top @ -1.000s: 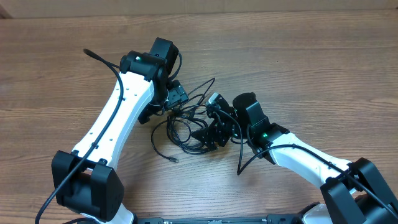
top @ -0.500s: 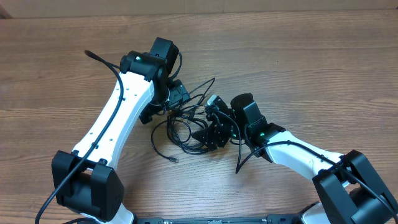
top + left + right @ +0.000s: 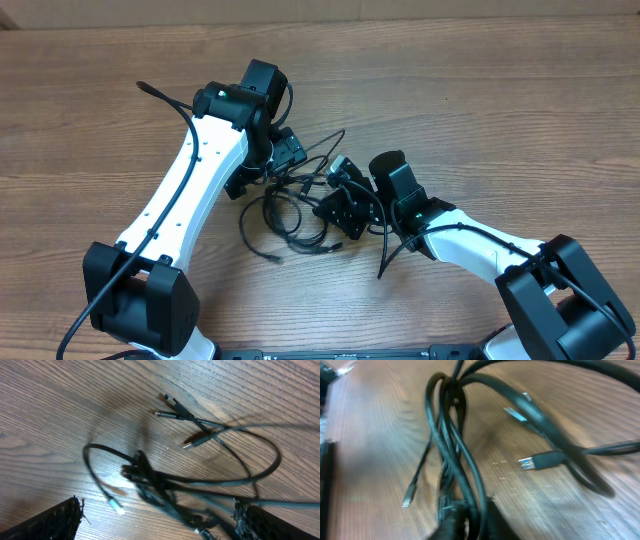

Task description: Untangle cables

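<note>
Tangled cables [image 3: 455,455] in right claw [image 3: 470,519]; left claw [image 3: 157,510] spread.

White links [image 3: 190,185], black joints [image 3: 135,295], black wiring [image 3: 175,105] alongside, small green light [image 3: 418,212].

Two arms [image 3: 195,170], two claws [image 3: 288,160], one cable tangle [image 3: 283,218], one table [image 3: 520,110].

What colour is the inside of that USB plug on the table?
The USB plug looks blue inside; the right wrist view shows it best.
</note>
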You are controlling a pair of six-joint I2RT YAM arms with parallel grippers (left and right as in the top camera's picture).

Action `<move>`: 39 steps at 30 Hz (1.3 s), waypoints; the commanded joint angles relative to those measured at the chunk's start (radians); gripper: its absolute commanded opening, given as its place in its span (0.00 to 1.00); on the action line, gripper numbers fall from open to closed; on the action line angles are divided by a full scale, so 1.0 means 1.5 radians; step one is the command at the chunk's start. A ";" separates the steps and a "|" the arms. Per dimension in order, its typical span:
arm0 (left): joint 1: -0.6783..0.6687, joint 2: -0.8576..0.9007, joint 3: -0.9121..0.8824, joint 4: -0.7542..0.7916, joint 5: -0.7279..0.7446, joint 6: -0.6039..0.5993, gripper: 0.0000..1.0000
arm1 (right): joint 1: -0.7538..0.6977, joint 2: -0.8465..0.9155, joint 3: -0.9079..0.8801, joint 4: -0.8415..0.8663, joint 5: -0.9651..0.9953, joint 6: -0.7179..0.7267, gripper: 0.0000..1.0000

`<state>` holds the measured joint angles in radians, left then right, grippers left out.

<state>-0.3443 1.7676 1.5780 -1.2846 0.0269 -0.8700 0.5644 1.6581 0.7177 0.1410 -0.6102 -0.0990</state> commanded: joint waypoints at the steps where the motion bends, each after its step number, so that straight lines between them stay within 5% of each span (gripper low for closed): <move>1: 0.002 -0.010 0.005 0.001 0.005 -0.014 0.99 | 0.003 0.003 0.001 0.008 -0.087 -0.002 0.04; 7: 0.003 -0.010 0.005 0.001 0.005 -0.014 1.00 | -0.007 -0.005 0.002 0.087 -0.199 0.078 0.04; 15: 0.002 -0.010 0.005 0.001 0.005 -0.011 1.00 | -0.083 -0.051 0.002 0.360 -0.316 0.303 0.04; 19: 0.002 -0.010 0.005 0.002 0.005 -0.011 0.99 | -0.113 -0.053 0.002 0.445 -0.311 0.331 0.04; 32: 0.010 -0.010 0.005 0.022 0.045 -0.011 1.00 | -0.142 -0.053 0.002 0.421 -0.237 0.307 0.04; 39: 0.107 -0.010 0.005 0.128 0.134 0.016 1.00 | -0.142 -0.053 0.002 0.408 -0.236 0.295 0.05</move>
<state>-0.2520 1.7676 1.5780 -1.1305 0.1410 -0.8711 0.3595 1.6081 0.7105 0.7467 -0.9752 0.3614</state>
